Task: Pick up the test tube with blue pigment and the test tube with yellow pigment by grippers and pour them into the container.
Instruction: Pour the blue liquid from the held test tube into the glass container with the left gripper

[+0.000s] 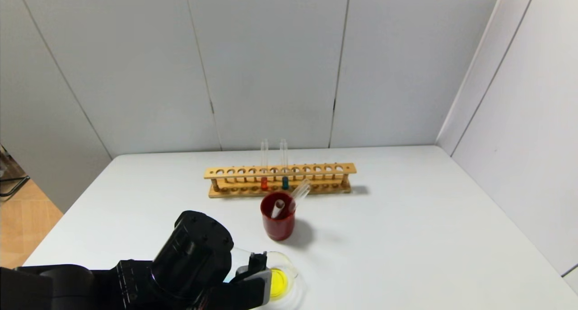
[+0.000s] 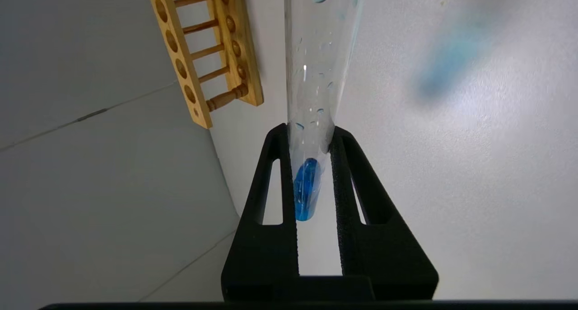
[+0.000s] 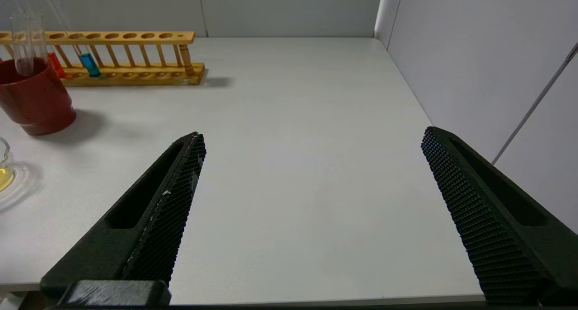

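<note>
My left gripper (image 1: 254,265) (image 2: 310,130) is shut on the test tube with blue pigment (image 2: 316,75). The tube lies tilted, its mouth toward the container (image 1: 289,274). Blue liquid (image 2: 306,190) sits at the tube's round end between the fingers, and drops cling along the glass. The container, a low clear beaker near the table's front edge, holds yellow liquid (image 1: 278,283). No tube holding yellow pigment is in view. A second blue tube (image 1: 285,182) (image 3: 90,65) stands in the rack. My right gripper (image 3: 314,136) hangs open and empty over the table's right front.
A wooden rack (image 1: 280,179) (image 2: 198,52) (image 3: 104,36) stands at the table's middle back, holding a red-orange tube (image 1: 264,183). A dark red cup (image 1: 277,217) (image 3: 36,102) with empty tubes stands between the rack and the container. Grey walls close in behind and on the right.
</note>
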Available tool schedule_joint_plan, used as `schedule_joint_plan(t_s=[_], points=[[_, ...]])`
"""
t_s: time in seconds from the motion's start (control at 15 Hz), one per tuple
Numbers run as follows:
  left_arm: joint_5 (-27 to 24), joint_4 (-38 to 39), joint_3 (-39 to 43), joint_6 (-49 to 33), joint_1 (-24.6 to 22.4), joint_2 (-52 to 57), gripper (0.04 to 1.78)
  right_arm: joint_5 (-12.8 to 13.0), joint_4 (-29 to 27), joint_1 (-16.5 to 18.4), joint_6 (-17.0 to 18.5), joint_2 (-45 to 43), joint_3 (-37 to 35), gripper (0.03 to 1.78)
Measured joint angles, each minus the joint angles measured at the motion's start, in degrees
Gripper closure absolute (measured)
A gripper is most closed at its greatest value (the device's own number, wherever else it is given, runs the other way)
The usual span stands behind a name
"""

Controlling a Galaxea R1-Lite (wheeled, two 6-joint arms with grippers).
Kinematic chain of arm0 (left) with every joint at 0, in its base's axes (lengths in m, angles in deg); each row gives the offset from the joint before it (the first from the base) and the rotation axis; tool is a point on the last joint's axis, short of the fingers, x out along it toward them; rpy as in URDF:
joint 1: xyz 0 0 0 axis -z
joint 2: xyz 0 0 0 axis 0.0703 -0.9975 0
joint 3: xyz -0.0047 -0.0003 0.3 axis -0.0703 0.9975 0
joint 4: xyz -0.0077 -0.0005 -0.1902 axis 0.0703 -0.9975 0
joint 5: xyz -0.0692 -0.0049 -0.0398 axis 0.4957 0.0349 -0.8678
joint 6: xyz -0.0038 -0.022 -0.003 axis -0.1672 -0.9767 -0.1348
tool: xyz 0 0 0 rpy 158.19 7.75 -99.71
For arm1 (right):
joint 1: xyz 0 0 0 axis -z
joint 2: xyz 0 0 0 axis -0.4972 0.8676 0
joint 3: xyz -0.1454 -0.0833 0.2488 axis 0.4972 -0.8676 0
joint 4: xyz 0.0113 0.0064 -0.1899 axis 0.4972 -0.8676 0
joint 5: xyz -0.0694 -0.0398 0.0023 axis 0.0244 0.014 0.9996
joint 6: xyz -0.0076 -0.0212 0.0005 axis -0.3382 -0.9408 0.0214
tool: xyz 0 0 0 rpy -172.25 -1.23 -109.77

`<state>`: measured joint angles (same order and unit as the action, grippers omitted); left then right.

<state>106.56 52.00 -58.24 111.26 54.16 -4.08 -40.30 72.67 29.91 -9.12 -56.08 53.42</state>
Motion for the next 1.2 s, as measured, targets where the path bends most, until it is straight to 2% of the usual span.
schedule_joint_plan(t_s=[0.27,1.2], points=[[0.07,0.39,-0.5,5.14,-1.78,-0.48,1.52,0.0,0.0,0.0,0.02,0.0,0.0,0.07],[3.06,0.34,-4.85,10.02,-1.51,-6.67,1.52,-0.02,0.0,0.0,0.0,0.0,0.0,0.07]])
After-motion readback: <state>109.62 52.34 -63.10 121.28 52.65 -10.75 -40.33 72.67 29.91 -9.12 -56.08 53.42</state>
